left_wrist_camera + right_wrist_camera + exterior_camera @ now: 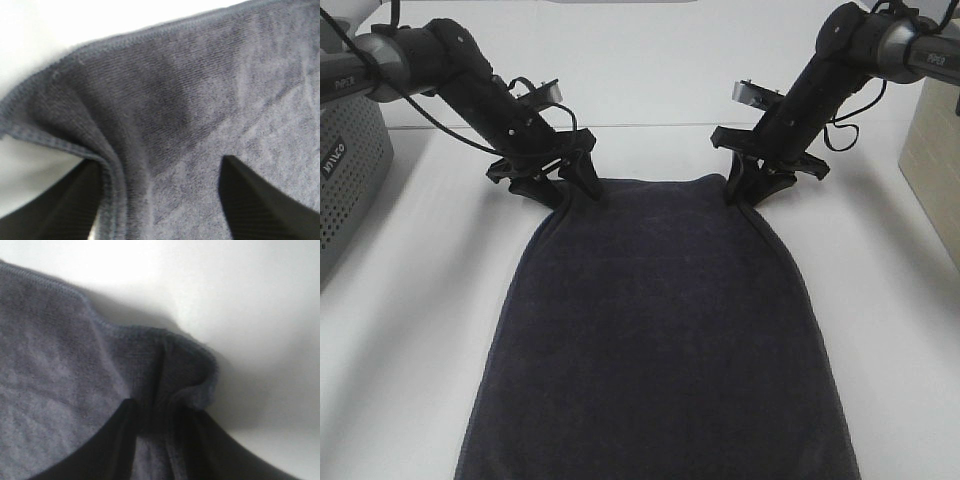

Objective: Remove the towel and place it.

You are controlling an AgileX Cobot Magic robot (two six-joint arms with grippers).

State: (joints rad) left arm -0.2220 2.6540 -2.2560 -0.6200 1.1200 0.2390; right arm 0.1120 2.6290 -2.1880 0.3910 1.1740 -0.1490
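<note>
**One towel, two grippers at its far corners**

Across the white table (pixel 410 300) lies one dark towel (pixel 655 340), spread flat. At 11 o'clock the left gripper (pixel 563 190) straddles a bunched corner, fingers (pixel 65 200) apart. At 1 o'clock the right gripper (pixel 748 187) pinches the other corner.

Your towel (pixel 655 330) lies mid-frame on the desk (pixel 410 290); left end effector (pixel 563 185) and right end effector (pixel 748 183) at its upper corners.

open table (pixel 410 300) flanking towel (pixel 655 330), baskets (pixel 348 170) at edges
</note>
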